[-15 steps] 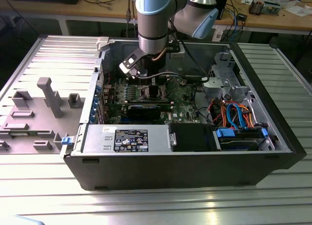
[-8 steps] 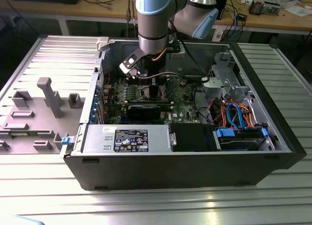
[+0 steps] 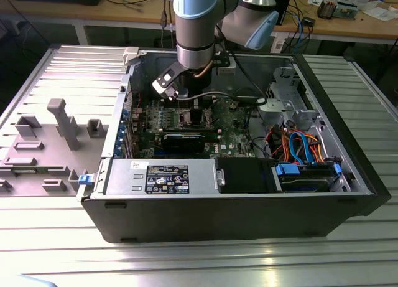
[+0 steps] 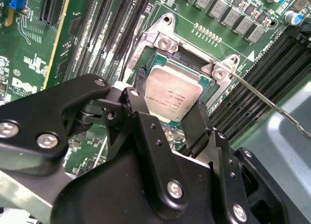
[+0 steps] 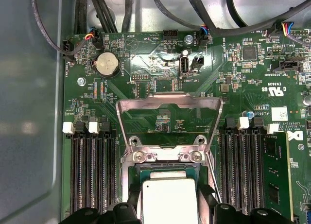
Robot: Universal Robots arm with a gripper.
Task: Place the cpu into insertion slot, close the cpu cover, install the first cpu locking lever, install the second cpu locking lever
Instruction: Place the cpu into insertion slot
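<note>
Exterior view: the arm is reaching down into an open computer case that is lying on its side on a ribbed metal surface. A grey moulded fixture plate is resting on the same surface, beside the case on the exterior view's left. Inside the case, a power supply is sitting along the near wall and a grey drive cage is standing towards the exterior view's right.

In the second wrist view, the end effector is hovering low over the green circuit board. Its two black fingers are standing partly closed, one on each of two opposite edges of the cpu, gripping it between them. The cpu is lying flat, silvery side up, within the insertion slot. It appears to be seated in the slot, though the fingers are hiding its lower edges and full seating cannot be confirmed.

In the first wrist view, the cpu cover is standing swung open on its hinge, lying back away from the slot with the board showing through its square cut-out. A thin metal lever rod is angling out from a corner of the slot, unlatched. Long black memory slots are flanking the insertion slot on both sides, and a round coin cell is sitting beyond the open cover.
</note>
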